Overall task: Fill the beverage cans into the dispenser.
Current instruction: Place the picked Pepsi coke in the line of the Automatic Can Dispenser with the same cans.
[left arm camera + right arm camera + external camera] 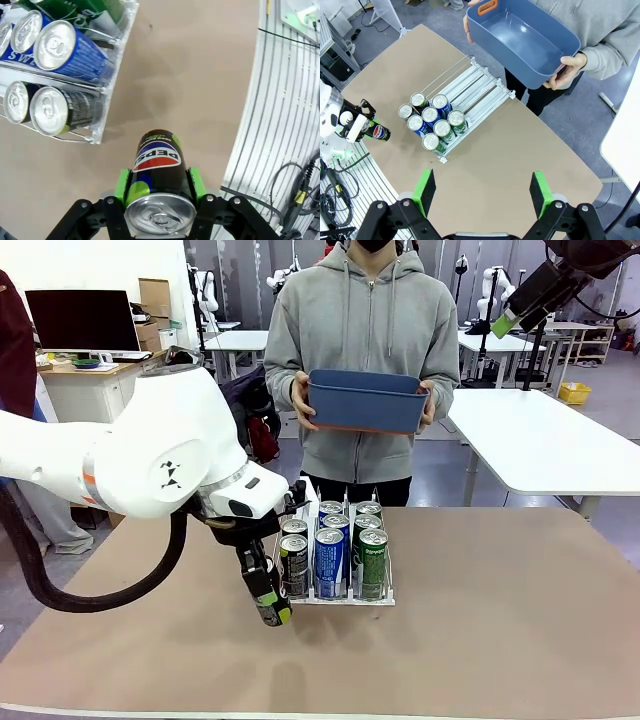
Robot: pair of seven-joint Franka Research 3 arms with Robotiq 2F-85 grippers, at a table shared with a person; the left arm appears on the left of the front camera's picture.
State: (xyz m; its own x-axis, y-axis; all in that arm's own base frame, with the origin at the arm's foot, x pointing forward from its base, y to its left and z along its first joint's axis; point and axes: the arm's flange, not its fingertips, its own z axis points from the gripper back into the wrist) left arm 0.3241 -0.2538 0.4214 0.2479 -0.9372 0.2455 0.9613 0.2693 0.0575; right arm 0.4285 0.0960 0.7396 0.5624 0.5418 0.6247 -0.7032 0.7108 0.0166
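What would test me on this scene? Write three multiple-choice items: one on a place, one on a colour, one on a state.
1. Where is the black can?
A. In the left fingers, near the dispenser
B. In the middle lane
C. On the floor

2. What colour is the bin that the person holds?
A. Red
B. Blue
C. White

3. How do the right fingers stand?
A. Shut on a can
B. Shut on a cloth
C. Open and empty

Key: 1 A, the green pads clamp the can on both sides; 2 B, the bin is blue all over; 3 C, the pads stand wide apart with nothing between them.
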